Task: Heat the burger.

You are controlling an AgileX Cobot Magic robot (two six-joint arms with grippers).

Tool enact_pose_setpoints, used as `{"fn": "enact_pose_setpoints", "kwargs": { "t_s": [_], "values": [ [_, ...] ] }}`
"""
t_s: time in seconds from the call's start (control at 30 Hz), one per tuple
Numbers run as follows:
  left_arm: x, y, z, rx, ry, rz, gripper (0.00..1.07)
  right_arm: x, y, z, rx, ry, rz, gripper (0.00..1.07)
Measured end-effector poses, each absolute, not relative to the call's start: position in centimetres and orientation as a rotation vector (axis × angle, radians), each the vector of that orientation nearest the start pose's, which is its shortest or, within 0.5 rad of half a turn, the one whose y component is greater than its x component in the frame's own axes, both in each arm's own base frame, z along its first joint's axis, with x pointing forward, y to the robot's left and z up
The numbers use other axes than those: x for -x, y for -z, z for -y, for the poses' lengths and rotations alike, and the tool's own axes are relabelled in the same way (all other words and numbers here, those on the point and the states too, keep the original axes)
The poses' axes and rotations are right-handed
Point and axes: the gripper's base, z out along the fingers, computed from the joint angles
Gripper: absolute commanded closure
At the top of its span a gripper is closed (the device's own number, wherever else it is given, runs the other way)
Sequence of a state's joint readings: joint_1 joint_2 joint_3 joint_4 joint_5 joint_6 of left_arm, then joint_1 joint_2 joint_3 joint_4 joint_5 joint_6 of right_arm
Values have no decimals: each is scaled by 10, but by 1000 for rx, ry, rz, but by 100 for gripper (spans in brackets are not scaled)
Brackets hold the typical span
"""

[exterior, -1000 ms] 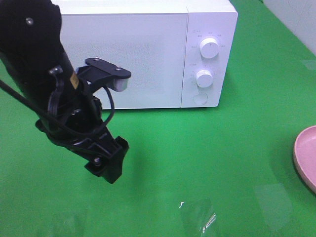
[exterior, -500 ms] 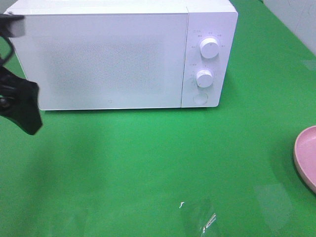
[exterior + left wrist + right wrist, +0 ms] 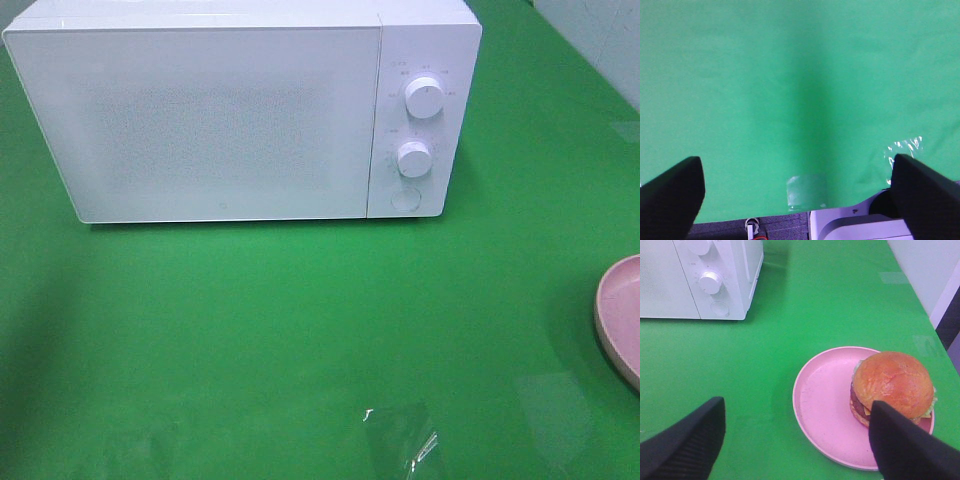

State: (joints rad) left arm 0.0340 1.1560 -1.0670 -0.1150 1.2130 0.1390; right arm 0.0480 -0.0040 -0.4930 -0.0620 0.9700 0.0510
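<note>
Beside the closed microwave, burger on pink plate.

Bare cloth before shut microwave

The microwave is set at the table's back — the burger is placed on the plate, off to its right.

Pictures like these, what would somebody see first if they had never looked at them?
Probably the big white microwave, standing with its door shut at the back of the bright green table. Next comes the burger with its shiny golden bun, sitting toward one side of a round pink plate off to the right of the microwave.
</note>
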Motion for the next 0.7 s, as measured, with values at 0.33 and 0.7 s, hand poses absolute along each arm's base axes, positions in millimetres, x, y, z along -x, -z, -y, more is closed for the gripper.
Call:
{"fn": "enact_pose_setpoints", "kwargs": {
  "t_s": [0.33,0.7],
  "values": [
    [-147,-313,4,-126,90,-2678,14,1,-283,5,-2,8,-1955,32],
    [-73,-273,6,-137,63,-2559,14,1,-283,5,-2,8,-1955,32]
  ]
}}
